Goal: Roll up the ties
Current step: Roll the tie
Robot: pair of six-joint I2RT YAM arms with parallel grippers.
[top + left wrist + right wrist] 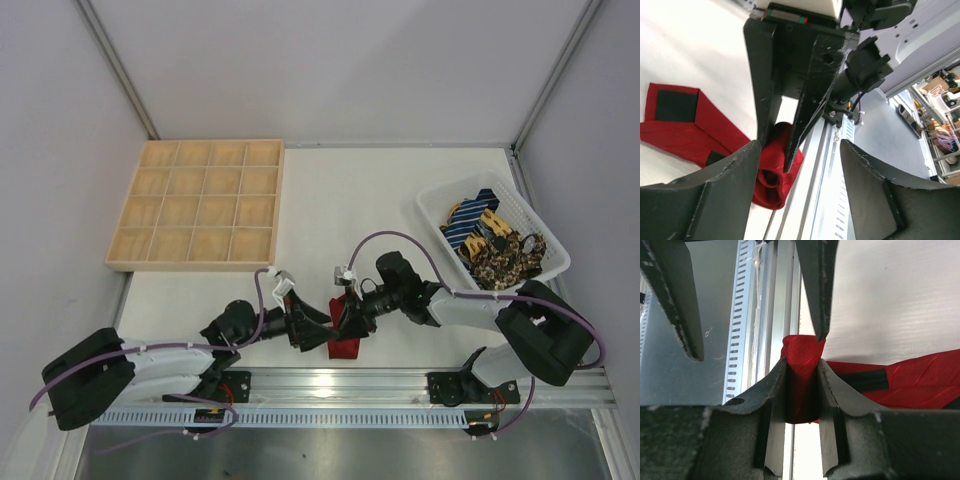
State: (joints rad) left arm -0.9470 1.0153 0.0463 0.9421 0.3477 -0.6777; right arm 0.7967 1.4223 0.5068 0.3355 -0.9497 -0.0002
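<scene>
Red tie (345, 335) was only partly rolled: right gripper (802, 390) clamped the roll, left gripper (800, 165) spread apart; basket (432, 204) ties untouched.

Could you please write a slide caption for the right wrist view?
Right gripper pinches the red tie's rolled end at the table edge.

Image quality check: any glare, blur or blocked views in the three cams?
Top external: even light, sharp, soft shadows under the arms. Left wrist: left tool fingers near and soft, red tie sharp, white table washed out. Right wrist: right tool fills the foreground, blocking much of the tie.
</scene>
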